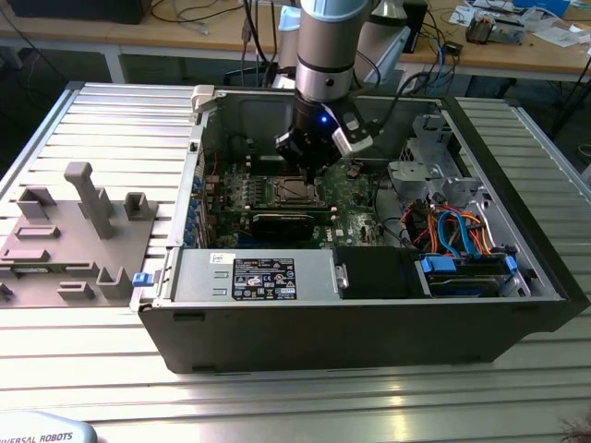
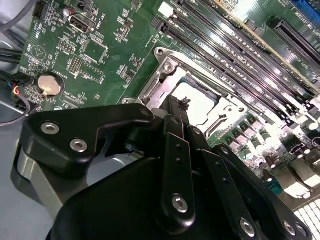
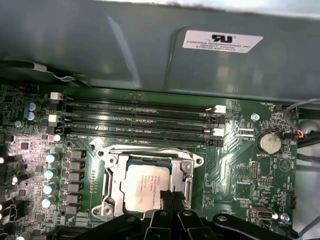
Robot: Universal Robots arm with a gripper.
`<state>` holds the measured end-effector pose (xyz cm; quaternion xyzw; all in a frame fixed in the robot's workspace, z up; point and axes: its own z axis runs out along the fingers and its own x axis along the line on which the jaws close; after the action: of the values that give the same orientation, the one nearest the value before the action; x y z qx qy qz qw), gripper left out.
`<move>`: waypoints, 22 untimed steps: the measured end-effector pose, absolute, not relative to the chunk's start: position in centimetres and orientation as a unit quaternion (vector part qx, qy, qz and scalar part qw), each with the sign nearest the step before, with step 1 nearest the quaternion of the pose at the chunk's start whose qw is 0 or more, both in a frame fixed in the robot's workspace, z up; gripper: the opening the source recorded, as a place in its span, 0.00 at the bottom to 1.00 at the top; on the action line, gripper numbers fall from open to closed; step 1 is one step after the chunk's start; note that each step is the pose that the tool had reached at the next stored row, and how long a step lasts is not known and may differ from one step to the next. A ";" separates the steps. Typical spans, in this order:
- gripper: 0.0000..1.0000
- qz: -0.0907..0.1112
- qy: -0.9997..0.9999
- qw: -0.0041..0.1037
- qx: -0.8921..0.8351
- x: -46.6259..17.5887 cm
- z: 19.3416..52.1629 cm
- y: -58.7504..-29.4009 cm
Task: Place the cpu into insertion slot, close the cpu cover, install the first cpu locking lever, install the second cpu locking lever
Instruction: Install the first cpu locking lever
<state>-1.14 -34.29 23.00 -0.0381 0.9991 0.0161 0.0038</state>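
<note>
The cpu [image 3: 142, 182] lies flat in the insertion slot [image 1: 297, 191] on the green board, its silver-grey top showing in both wrist views [image 2: 200, 100]. Around it, the silvery cpu cover [image 3: 114, 172] lies down as a frame, with the chip visible through its window. My gripper [image 3: 169, 196] hangs just over the chip's edge, its black fingers [image 2: 176, 130] drawn together and shut, with nothing visible between them. In the exterior view the gripper [image 1: 309, 164] sits inside the open computer case, right above the socket. How the locking levers stand I cannot tell.
Long black memory slots [image 3: 140, 120] run beside the socket. Capacitors [image 3: 50, 172] and a coin battery [image 3: 268, 142] flank it, and the grey case wall [image 3: 150, 45] rises beyond. A drive bay with cables [image 1: 452, 231] is on the exterior view's right, a grey fixture block [image 1: 83, 231] on its left.
</note>
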 end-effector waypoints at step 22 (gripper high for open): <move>0.11 0.016 0.999 0.004 -0.038 -1.1 24.8 -34.3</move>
<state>-1.14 -34.29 24.76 -0.0381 0.9991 0.0162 0.0039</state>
